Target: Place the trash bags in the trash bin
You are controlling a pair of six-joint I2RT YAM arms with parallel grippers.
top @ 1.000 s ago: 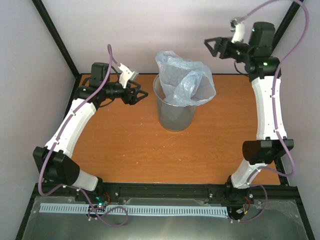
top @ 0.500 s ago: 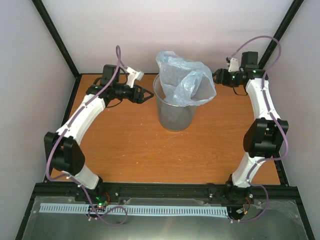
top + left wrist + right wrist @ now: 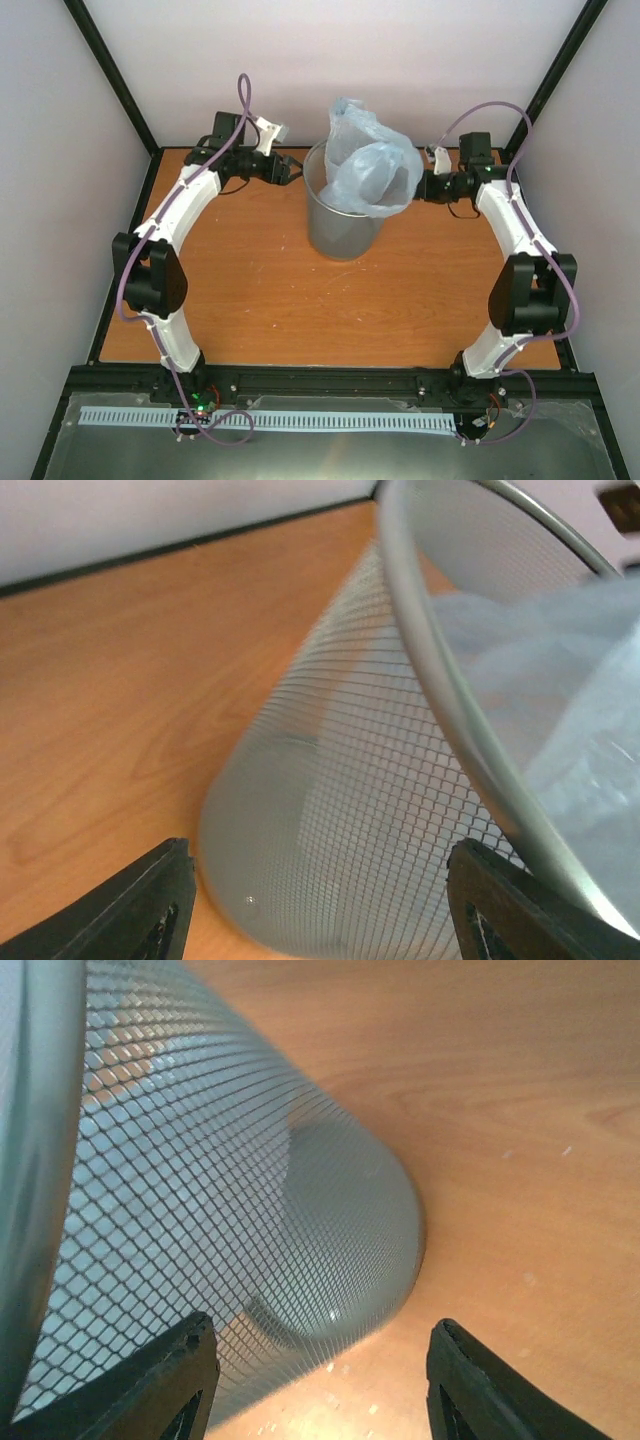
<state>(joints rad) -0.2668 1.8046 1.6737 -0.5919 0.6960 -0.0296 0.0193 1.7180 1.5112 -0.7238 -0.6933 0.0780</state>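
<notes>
1. Watching the mesh trash bin (image 3: 345, 235) standing mid-width near the tabletop's (image 3: 260, 290) far edge.
2. Flanking its rim with right gripper (image 3: 422, 186) and left gripper (image 3: 292, 169), jaws apart, gripping nothing.
3. Risking tipping the light bin with a sideways nudge, or snagging the pale blue trash bag (image 3: 375, 175) billowing above it.

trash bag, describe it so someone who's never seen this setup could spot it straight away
On the orange wooden table, look toward the far middle, where a grey mesh trash bin stands upright. The trash bag bulges up out of its top. It is the only soft, crinkled, translucent pale-blue thing there, unlike the rigid bin under it.
</notes>
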